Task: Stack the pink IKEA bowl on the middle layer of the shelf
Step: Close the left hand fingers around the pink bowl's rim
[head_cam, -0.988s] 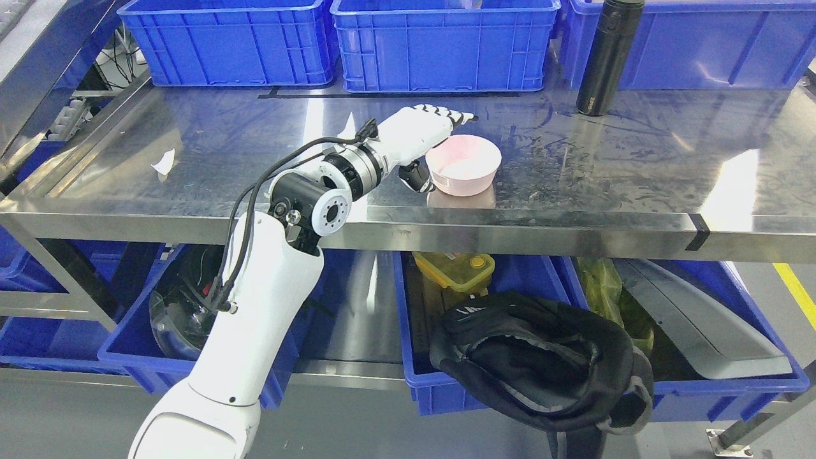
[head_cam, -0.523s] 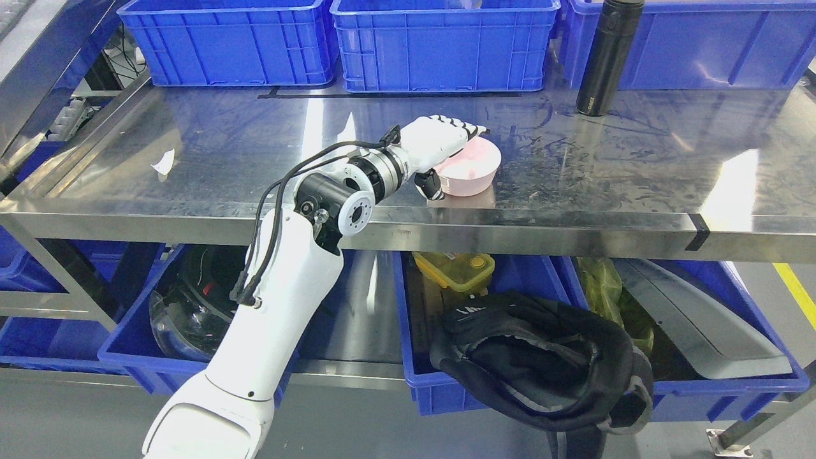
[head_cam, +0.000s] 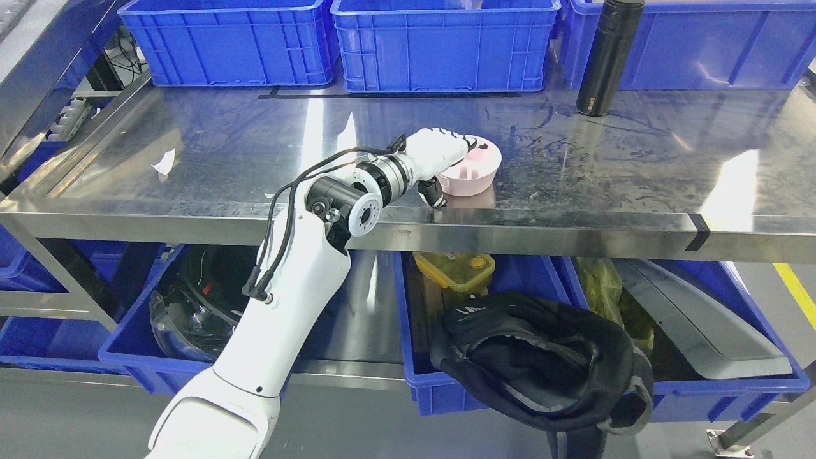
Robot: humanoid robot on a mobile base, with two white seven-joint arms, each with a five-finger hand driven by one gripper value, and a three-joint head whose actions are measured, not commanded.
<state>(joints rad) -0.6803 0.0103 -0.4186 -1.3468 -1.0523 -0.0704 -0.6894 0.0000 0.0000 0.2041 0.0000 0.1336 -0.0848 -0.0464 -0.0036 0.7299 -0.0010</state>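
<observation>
Reaching up from the lower left, the left hand (head_cam: pixel 440 150) has its fingers (head_cam: pixel 470 143) curled over the near-left rim of the pink bowl (head_cam: pixel 473 172), thumb against the outer wall, grasping it. The bowl sits on the steel shelf (head_cam: pixel 605 185) close to its front edge. Bare steel spreads wide to either side; blue crates (head_cam: pixel 440 44) and a black flask (head_cam: pixel 609 54) stand well behind.
</observation>
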